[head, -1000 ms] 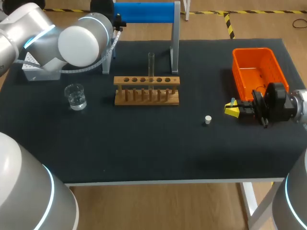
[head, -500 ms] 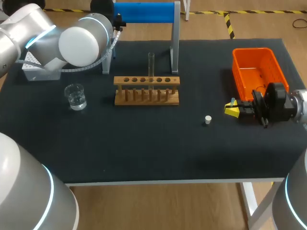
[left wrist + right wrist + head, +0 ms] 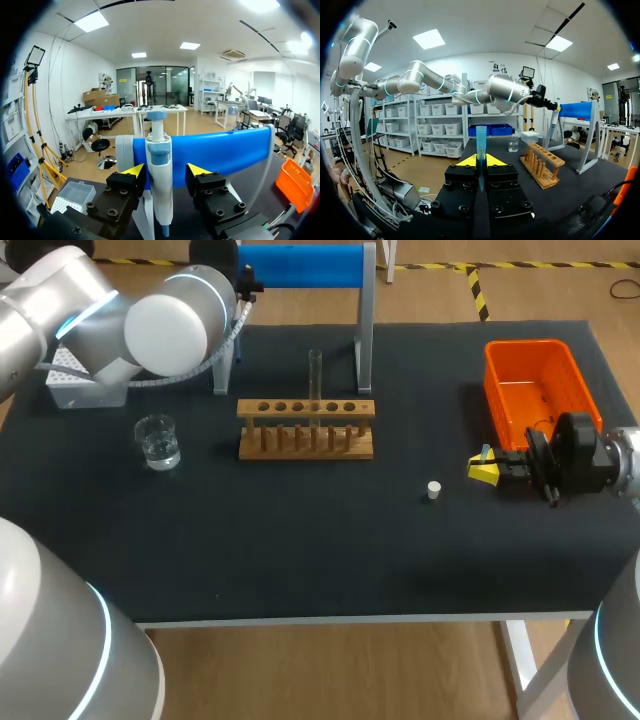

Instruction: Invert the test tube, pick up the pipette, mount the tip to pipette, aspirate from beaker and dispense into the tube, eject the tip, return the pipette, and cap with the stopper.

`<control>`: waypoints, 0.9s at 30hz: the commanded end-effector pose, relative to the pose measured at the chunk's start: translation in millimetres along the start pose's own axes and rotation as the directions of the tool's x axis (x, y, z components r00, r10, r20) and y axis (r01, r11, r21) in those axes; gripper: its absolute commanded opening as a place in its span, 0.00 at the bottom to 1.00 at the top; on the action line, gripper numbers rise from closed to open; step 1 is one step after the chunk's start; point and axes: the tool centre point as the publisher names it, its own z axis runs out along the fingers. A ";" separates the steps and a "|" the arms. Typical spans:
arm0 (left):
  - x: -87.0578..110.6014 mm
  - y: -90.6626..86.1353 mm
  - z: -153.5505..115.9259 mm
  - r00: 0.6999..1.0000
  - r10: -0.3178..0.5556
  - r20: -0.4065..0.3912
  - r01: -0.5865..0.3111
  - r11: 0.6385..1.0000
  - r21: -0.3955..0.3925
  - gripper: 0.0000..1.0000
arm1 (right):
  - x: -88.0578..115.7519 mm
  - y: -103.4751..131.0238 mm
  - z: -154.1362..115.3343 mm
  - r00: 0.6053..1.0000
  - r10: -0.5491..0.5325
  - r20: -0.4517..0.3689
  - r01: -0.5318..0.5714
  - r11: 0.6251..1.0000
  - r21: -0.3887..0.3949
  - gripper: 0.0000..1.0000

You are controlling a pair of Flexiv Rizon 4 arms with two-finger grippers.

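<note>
1. Fingers of the left gripper (image 3: 165, 170) stand apart on either side of the pipette (image 3: 159, 165), which hangs on the blue stand (image 3: 225, 150). A gap shows on one side, so there is no grip.
2. Fingers of the right gripper (image 3: 481, 160) are closed on a blue pipette tip (image 3: 481, 137), held upright near the orange bin (image 3: 535, 380).
3. Only the head view shows the stopper (image 3: 433, 490), lying on the bench (image 3: 300, 540). It also shows the test tube (image 3: 315, 375) upright in the wooden rack (image 3: 306, 428), with the beaker (image 3: 158, 440) well apart.

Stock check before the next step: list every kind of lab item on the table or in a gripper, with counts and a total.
Beaker: 1
Test tube: 1
Wooden rack: 1
Stopper: 1
Pipette: 1
Pipette tip, in the right gripper: 1
Tip box: 1
Orange bin: 1
Blue stand: 1
Total: 9
</note>
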 end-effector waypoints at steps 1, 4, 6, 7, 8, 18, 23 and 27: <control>0.2 -0.1 4.3 1.000 -0.003 0.002 0.003 1.000 0.002 0.49 | 0.4 -0.1 -1.0 1.000 0.000 -0.001 0.000 1.000 0.000 0.00; -0.3 -0.3 5.7 1.000 -0.001 0.004 0.001 1.000 0.002 0.49 | 0.4 -0.1 -1.0 1.000 0.000 -0.001 0.000 1.000 0.000 0.00; -0.5 -0.2 6.1 1.000 -0.002 0.004 0.002 1.000 0.002 0.49 | 0.4 -0.1 -1.0 1.000 0.000 -0.001 0.000 1.000 0.000 0.00; -0.7 -0.1 6.4 1.000 -0.003 0.005 0.003 1.000 0.001 0.49 | 0.4 -0.1 -1.0 1.000 0.000 -0.001 0.000 1.000 0.000 0.00; -0.8 -0.1 6.6 1.000 -0.004 0.006 0.004 1.000 0.002 0.49 | 0.4 -0.1 -1.0 1.000 0.000 -0.001 0.000 1.000 0.000 0.00; -1.6 -0.6 8.2 1.000 -0.009 0.011 0.009 1.000 0.006 0.49 | 0.4 -0.1 -1.0 1.000 0.000 -0.001 0.000 1.000 0.000 0.00; -1.5 -0.7 9.0 1.000 -0.010 0.013 0.010 1.000 0.004 0.49 | 0.4 -0.1 -1.0 1.000 0.000 -0.001 0.000 1.000 0.000 0.00; -1.1 -0.1 10.5 1.000 -0.012 0.014 0.012 1.000 0.002 0.49 | 0.4 -0.1 -1.0 1.000 0.000 -0.001 0.000 1.000 0.000 0.00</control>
